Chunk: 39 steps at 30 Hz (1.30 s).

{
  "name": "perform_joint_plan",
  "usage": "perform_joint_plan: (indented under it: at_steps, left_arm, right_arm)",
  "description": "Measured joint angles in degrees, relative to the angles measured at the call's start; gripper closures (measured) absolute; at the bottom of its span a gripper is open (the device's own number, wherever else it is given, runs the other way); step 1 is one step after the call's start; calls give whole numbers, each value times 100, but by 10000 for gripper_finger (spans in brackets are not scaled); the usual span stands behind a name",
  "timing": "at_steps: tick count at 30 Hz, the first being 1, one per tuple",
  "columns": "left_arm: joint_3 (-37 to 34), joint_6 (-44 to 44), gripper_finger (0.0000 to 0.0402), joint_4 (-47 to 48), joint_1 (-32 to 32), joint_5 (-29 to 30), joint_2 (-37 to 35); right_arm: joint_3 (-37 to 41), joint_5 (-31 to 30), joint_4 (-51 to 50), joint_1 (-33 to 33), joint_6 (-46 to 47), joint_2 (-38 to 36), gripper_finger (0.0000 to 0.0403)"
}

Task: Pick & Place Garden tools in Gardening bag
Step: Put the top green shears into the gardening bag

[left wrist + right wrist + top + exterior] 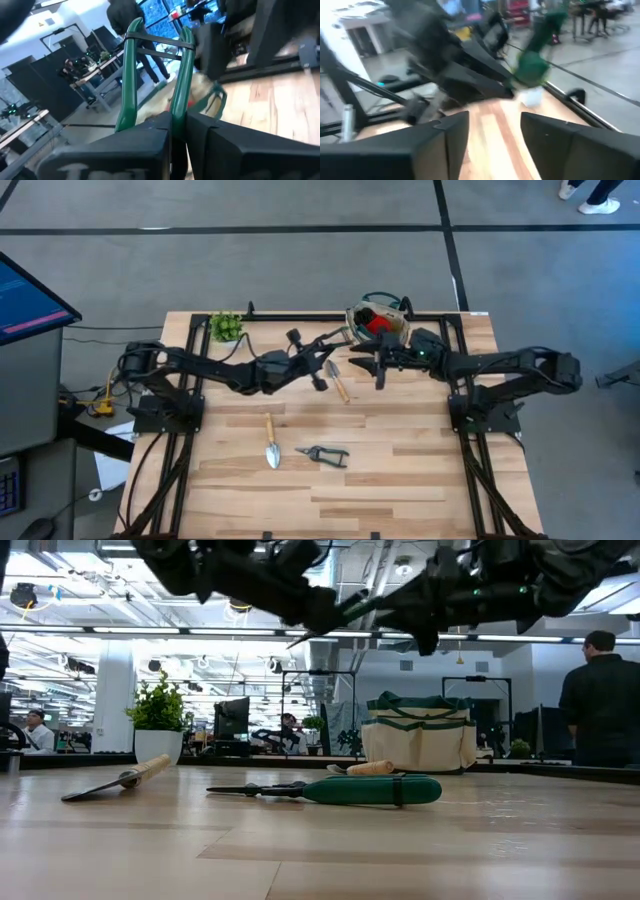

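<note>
My left gripper is raised above the table's middle, just left of the beige, green-trimmed bag. It is shut on a green-handled tool whose two handles are tied by a black band. My right gripper is open and empty, in the air just in front of the bag. A wooden-handled trowel lies flat below the two grippers. A second trowel and a green-handled pruner lie flat nearer the front edge. Something red shows inside the bag. My left gripper pinches the tool between its two fingers at the lower part of its green handles. The handles stick out forward past the fingers toward the bag. The tool is lifted clear of the table. The tool's dark blade shows below the fingers.
A small green potted plant stands at the far edge, left of the bag. A black frame runs along the table's far edge. People stand in the room behind. Bare wood lies at the front left and front right.
</note>
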<state>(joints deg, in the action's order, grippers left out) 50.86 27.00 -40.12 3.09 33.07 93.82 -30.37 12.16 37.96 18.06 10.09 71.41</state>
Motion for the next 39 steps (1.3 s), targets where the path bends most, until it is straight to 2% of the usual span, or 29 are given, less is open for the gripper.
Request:
perform_joint_plan:
  at_steps: [4, 10, 20, 28, 33, 39]
  left_arm:
    - [359, 79, 390, 4, 36, -9, 264]
    - [478, 52, 390, -20, 44, -5, 442]
    - [486, -214, 390, 27, 25, -257, 406]
    - [482, -242, 390, -14, 17, -404, 411]
    - [482, -244, 390, -15, 15, -401, 411]
    - [482, -246, 390, -15, 16, -397, 411]
  right_arm:
    - [0, -28, 226, -11, -1, 166, 192]
    - [0, -30, 553, 15, -83, 206, 160]
    - [2, -147, 732, 192, -16, 204, 178]
    - [0, -183, 608, 227, -73, 198, 174]
    - [0, -173, 852, 221, -149, 200, 194]
    - [0, -165, 902, 224, -149, 200, 263]
